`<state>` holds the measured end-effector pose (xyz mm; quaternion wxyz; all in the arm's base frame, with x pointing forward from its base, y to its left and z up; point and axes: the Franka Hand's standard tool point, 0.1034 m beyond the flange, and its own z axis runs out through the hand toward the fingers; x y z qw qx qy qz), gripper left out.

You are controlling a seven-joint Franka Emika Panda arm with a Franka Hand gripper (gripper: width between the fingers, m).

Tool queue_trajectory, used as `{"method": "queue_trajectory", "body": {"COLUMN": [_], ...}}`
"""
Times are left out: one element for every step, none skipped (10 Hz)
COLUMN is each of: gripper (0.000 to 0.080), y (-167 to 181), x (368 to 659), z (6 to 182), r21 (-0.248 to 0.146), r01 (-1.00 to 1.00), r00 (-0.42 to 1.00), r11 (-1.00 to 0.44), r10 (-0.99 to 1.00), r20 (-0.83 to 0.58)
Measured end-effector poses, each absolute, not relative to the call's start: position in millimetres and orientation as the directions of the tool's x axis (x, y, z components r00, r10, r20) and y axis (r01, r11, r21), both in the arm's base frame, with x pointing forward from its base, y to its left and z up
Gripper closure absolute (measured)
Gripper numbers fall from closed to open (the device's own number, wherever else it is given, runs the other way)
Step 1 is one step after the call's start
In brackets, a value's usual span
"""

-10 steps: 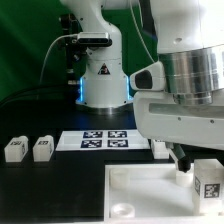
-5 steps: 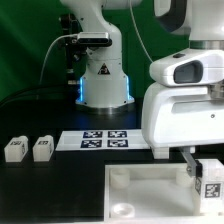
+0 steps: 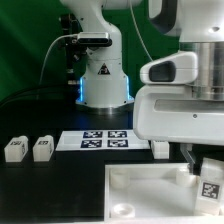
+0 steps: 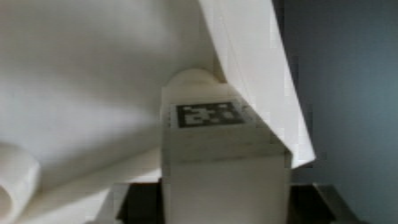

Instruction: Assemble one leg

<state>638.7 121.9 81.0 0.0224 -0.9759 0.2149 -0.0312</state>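
Since the earlier frame the arm's white housing has shifted slightly toward the exterior view's left and the small white blocky plastic leg (image 3: 209,181) with its black-and-white marker tag now sits a little tilted.

Exterior view, left to right: two small white plastic pegs (image 3: 14,149) (image 3: 43,148) stand side by side on the black tabletop (image 3: 55,190), apart from everything else. The thin flat white marker board (image 3: 105,140) lies in front of the robot base (image 3: 103,75). The large white square plate (image 3: 150,190) lies at the near right, three round corner sockets (image 3: 122,209) visible.

The leg is held over the plate's right portion. The gripper (image 3: 207,168) is clamped on the leg; one finger shows below the hand, the other is out of view at the right.

Wrist view: the leg (image 4: 221,140) fills the centre, tag facing the camera, against the white plate (image 4: 80,100).
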Motion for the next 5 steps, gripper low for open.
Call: {"method": "queue_trajectory", "body": {"gripper": [0.05,0.05,0.05,0.05,0.0499], "y": [117.3,114.9,111.8,110.6,112.4], "x": [639.2,639.2,638.4,636.9,635.9], "z": [80.0,79.7,79.6,79.8,79.9], "r21": [-0.087,-0.103,-0.116,-0.114,-0.104], "r01": [-0.63,-0.692,-0.821,-0.913,-0.957], "r00": [0.772,0.717,0.565,0.401,0.281], "r11": [-0.772,-0.714,-0.559,-0.392,-0.27], "r10": [-0.634,-0.697,-0.825,-0.913,-0.954], "r20": [0.032,0.018,-0.023,-0.069,-0.102]}}
